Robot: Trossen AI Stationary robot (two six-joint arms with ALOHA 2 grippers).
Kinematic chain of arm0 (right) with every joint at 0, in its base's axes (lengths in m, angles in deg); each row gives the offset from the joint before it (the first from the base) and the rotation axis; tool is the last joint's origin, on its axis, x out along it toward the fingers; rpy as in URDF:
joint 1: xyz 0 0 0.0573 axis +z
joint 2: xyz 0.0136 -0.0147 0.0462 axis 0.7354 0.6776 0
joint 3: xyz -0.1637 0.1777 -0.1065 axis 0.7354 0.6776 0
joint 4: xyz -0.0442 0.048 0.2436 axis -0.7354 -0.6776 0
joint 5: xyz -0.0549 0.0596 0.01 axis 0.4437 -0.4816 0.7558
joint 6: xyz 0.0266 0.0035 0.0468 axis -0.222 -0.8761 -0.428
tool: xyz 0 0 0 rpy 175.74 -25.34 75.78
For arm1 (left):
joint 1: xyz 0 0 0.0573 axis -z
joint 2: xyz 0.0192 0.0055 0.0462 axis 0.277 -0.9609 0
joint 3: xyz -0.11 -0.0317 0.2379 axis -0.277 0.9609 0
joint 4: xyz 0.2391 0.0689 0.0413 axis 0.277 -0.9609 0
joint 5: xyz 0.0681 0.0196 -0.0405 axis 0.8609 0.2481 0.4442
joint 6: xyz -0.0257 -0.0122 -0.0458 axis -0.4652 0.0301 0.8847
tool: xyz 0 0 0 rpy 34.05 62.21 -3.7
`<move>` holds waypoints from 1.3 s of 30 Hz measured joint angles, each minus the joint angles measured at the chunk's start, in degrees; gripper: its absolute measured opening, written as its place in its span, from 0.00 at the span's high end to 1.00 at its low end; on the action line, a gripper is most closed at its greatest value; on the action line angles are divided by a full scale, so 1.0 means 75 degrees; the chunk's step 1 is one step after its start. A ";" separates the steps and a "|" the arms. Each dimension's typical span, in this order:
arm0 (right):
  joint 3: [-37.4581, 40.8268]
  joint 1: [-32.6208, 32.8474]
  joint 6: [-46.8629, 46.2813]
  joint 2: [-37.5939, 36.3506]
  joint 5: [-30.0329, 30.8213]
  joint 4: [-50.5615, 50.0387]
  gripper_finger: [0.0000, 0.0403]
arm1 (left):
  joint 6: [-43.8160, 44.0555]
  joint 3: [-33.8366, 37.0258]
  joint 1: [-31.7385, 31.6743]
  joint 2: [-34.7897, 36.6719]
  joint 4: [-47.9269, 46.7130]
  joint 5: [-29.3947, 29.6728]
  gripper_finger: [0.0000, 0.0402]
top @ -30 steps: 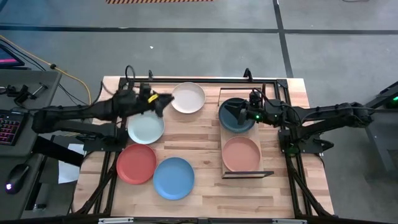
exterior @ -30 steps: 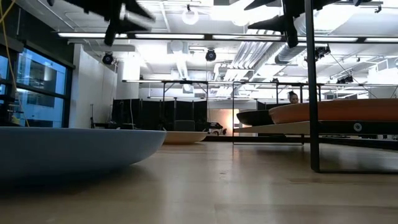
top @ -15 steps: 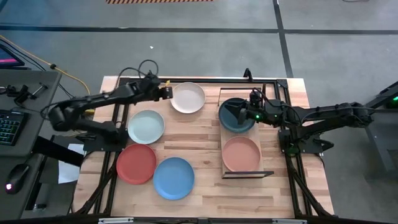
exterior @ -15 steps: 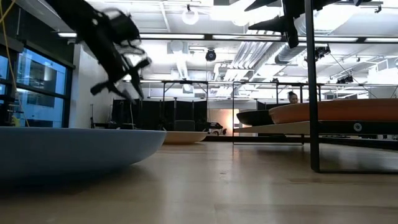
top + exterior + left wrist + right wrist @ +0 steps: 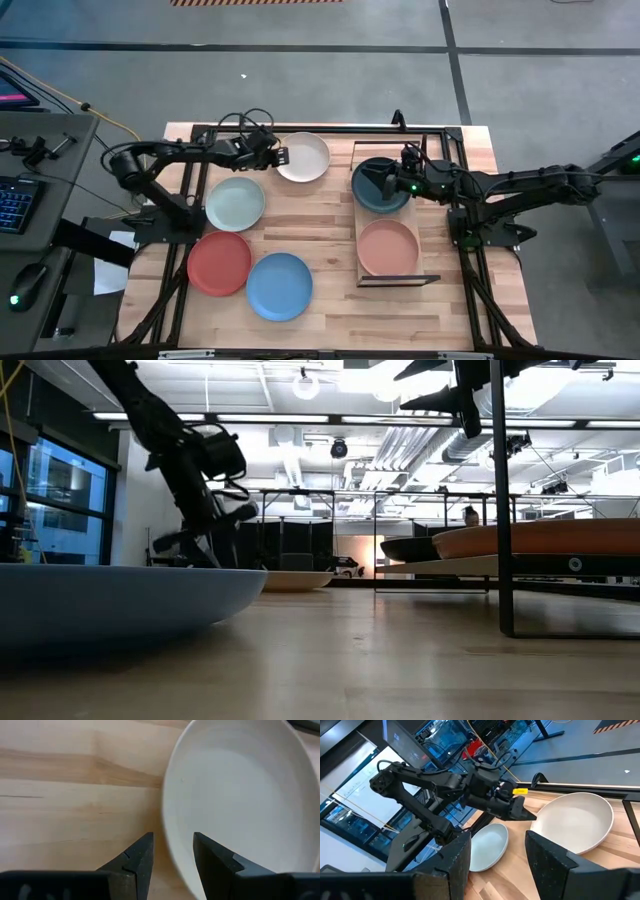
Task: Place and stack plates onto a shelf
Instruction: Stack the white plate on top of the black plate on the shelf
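Observation:
In the high view the white plate (image 5: 305,157) lies flat on the tabletop near the far edge. My left gripper (image 5: 283,156) is open at its left rim. In the left wrist view (image 5: 172,855) one finger stands outside the rim (image 5: 166,827) and one over the plate's inside, with gaps on both sides. The dark teal plate (image 5: 378,190) and the salmon plate (image 5: 388,248) sit on the shelf (image 5: 358,230). My right gripper (image 5: 388,183), open (image 5: 497,857), hangs over the teal plate. The mint (image 5: 234,203), coral red (image 5: 219,263) and blue (image 5: 279,286) plates lie on the table.
The shelf's black frame ends stand at its far and near ends, and a post (image 5: 497,490) shows in the low view. Bare wood lies between the loose plates and the shelf (image 5: 320,220). A desk with a keyboard (image 5: 15,205) stands left of the table.
My left gripper has swung from above the mint plate toward the far edge and right, and has come down to the white plate's left rim. My right arm and all plates have stayed where they were.

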 joint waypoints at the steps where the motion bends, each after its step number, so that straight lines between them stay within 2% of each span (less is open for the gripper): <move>1: 0.0000 0.0000 0.0001 0.0000 0.0003 -0.0002 0.58 | 0.0000 0.0000 0.0000 -0.0066 0.0048 -0.0003 0.69; 9: 0.0000 0.0000 -0.0001 0.0000 0.0201 -0.0011 0.58 | 0.0046 0.0000 0.0000 -0.0613 0.0179 -0.0061 0.72; 16: 0.0000 0.0000 -0.0002 0.0000 0.0201 -0.0012 0.58 | -0.0002 0.0000 0.0000 -0.0814 0.0556 -0.0153 0.94; 18: 0.0000 0.0014 -0.0002 0.0000 0.0199 -0.0012 0.58 | -0.0196 0.0000 -0.0006 -0.0620 0.0617 -0.0264 0.98; 21: 0.0000 0.0020 -0.0002 0.0000 0.0193 -0.0012 0.58 | -0.0732 0.0017 -0.0047 -0.0095 0.0365 -0.0391 0.98; 26: 0.0000 0.0017 -0.0073 -0.0002 0.0173 0.0125 0.58 | -0.1648 0.0009 -0.0098 0.1429 -0.0705 -0.0363 0.99; 30: 0.0000 0.0017 -0.0136 -0.0003 0.0166 0.0813 0.58 | -0.1823 0.0009 0.0475 0.2775 -0.1833 -0.0400 0.99; 33: 0.0000 0.0015 0.0189 -0.0003 0.0169 0.1352 0.58 | -0.1332 0.0009 0.1240 0.3497 -0.2265 -0.0347 1.00; 36: 0.0000 0.0015 0.0477 -0.0003 0.0221 0.1882 0.58 | -0.0541 0.0009 0.2219 0.3840 -0.2198 -0.0292 1.00; 39: 0.0000 0.0015 0.0676 -0.0003 0.0360 0.2507 0.58 | 0.0303 0.0009 0.3223 0.3741 -0.1862 0.0210 1.00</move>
